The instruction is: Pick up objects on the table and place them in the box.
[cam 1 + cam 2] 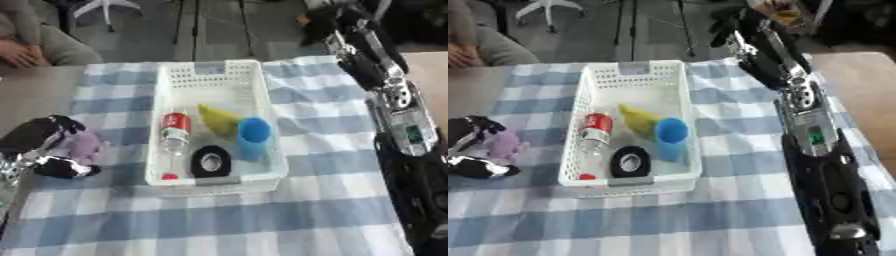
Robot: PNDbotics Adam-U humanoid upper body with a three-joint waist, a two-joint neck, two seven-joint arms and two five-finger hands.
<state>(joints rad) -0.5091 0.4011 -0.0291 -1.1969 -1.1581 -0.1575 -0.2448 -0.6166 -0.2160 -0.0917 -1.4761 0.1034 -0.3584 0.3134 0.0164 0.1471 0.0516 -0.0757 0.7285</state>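
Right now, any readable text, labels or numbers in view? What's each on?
None readable.
Bottle in the white basket: red label, print too blurred to read.
Right arm's green indicator: no legible marking.
Blue cup, black tape roll: no text visible.

Left hand (pixel 44 150) is sitting at the left edge, low, black fingers curling around a small purple thing (pixel 83 145); thumb side is showing silver at the wrist. Right arm (pixel 807 125) is stretching up the right side, forearm running from the lower right corner toward the top. Right hand (pixel 732 30) is hanging at the far end, near the top edge, dark and blurred; can't tell whether its fingers are open or curled.
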